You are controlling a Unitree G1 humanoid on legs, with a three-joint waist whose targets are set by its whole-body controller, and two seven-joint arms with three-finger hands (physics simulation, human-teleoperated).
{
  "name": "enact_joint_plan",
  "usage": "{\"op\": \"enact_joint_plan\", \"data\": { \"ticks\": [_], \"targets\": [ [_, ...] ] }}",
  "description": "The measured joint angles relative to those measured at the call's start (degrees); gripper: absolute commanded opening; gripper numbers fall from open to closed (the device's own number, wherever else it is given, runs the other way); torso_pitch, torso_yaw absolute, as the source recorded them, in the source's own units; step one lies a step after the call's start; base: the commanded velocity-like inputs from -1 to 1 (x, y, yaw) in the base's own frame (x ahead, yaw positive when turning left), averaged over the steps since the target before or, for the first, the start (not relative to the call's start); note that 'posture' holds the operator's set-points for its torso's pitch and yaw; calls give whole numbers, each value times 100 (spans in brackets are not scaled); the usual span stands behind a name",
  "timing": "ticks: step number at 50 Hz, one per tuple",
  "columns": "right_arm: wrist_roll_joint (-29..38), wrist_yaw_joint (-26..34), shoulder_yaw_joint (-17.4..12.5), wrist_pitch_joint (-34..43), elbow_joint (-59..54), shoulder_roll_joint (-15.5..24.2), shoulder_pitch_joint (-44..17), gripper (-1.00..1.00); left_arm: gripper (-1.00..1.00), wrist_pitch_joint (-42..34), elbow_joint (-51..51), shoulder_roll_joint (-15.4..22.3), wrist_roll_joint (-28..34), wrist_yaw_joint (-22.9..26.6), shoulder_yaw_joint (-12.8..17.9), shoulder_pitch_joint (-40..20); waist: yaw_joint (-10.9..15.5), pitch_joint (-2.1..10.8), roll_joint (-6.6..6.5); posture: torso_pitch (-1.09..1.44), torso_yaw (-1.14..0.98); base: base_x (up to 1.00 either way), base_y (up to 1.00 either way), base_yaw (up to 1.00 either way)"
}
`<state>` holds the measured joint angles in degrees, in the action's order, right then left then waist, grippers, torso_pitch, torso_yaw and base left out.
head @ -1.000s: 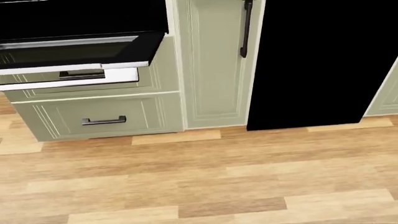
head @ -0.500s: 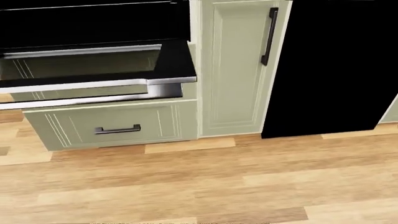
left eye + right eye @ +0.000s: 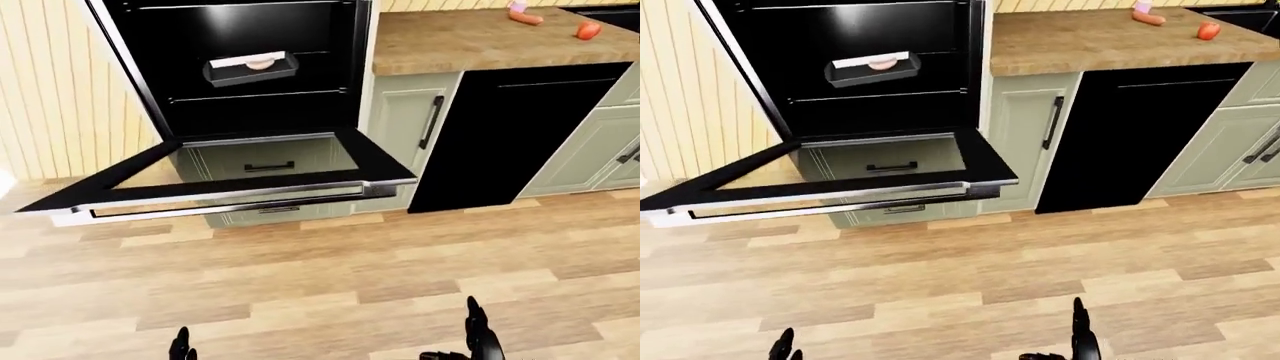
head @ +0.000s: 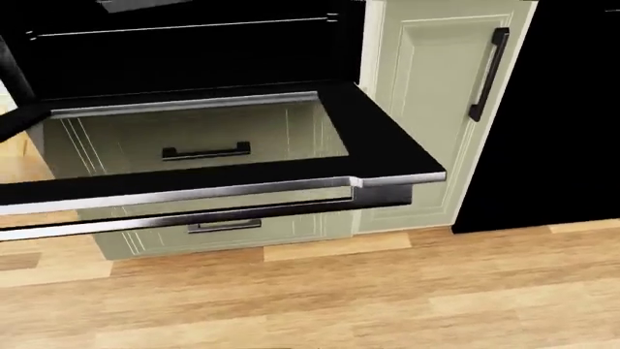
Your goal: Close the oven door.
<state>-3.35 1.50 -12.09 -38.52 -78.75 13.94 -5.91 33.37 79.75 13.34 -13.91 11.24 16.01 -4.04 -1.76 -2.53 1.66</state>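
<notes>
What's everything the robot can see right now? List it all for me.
oven door: one, black with glass pane and silver handle, hanging open flat, left-eye view centre-left
oven: one, black cavity, upper left
tray: one, dark, on an oven rack, holding something pale
drawers: two, pale green, under the door
cabinet: one narrow, pale green, right of oven
black panel: one, under the counter
counter: one, wooden, top right, two reddish items
floor: wood planks
left hand: black, bottom edge
right hand: black, bottom edge

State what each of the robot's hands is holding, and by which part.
Nothing is held. Only fingertips of the left hand and right hand show, low over bare floor, apart from the open oven door.
</notes>
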Motion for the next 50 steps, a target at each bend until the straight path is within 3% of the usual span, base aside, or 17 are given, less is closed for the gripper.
{"op": "enact_joint_plan", "data": {
  "ticks": [2,4,6,9,16,20,28,30,31,33,34,36,38,40,41,46,50],
  "targets": [
    [-9,-4,-2,-6,-14,-5,10,100,100,26,-11,19,-20,-7,10,-3,-12,-2,-233,0,0,23,68,0],
    [-20,0,-6,-5,-38,-11,14,100,100,39,-4,34,-31,-9,14,5,51,66,-578,0,0,19,69,0],
    [-19,25,29,45,-59,-149,-14,100,100,-23,25,94,-54,-32,44,-4,202,69,-592,0,0,7,61,0],
    [25,148,95,37,-58,-231,-13,100,100,25,-33,134,-89,-48,66,-14,278,71,-741,0,0,0,6,0],
    [-76,135,2,-53,-29,-71,-2,100,100,13,3,57,-65,-22,14,-19,177,-30,-385,0,0,0,4,0],
    [-97,107,15,-78,-23,-81,-15,100,100,-55,63,35,-45,3,8,24,294,25,-219,0,0,0,24,0],
    [-69,169,34,-59,-19,-105,-34,100,100,18,-21,107,-83,-24,41,-21,394,45,-215,0,0,0,24,0],
    [-93,156,11,-38,-18,-70,-38,100,100,22,-41,57,-89,-23,30,-55,337,-41,-321,0,0,0,24,0],
    [-104,146,7,-22,-39,-87,-18,100,100,13,-34,40,-81,-13,12,-57,326,-56,-250,0,0,0,23,0],
    [-102,154,25,1,-93,-110,22,100,100,9,-20,35,-70,9,-1,-38,228,43,-14,0,0,0,24,0],
    [-102,162,26,2,-89,-94,17,100,100,8,-7,29,-69,13,-2,-28,188,86,28,0,0,0,24,0],
    [-121,152,-2,-26,-25,-33,-10,100,100,5,-2,8,-63,22,-15,-33,134,94,-38,0,0,0,25,0],
    [-152,140,-31,-51,18,8,-33,100,100,0,-9,-7,-56,33,-26,-37,105,35,-198,0,0,0,24,0],
    [-169,140,-37,-71,9,21,-32,100,100,4,-3,3,-54,39,-27,-23,151,59,-460,0,0,0,25,0],
    [-175,141,-36,-66,3,-36,-43,100,100,-11,6,57,-59,31,-16,-34,192,85,-493,0,0,0,25,0],
    [-60,276,86,-13,-68,-199,-7,100,100,5,-11,131,-131,-41,50,10,282,115,-405,0,0,0,26,0],
    [-94,233,20,-10,-46,-104,-18,100,100,22,-30,124,-133,-15,37,-21,183,47,-114,0,0,0,28,0]
  ]
}}
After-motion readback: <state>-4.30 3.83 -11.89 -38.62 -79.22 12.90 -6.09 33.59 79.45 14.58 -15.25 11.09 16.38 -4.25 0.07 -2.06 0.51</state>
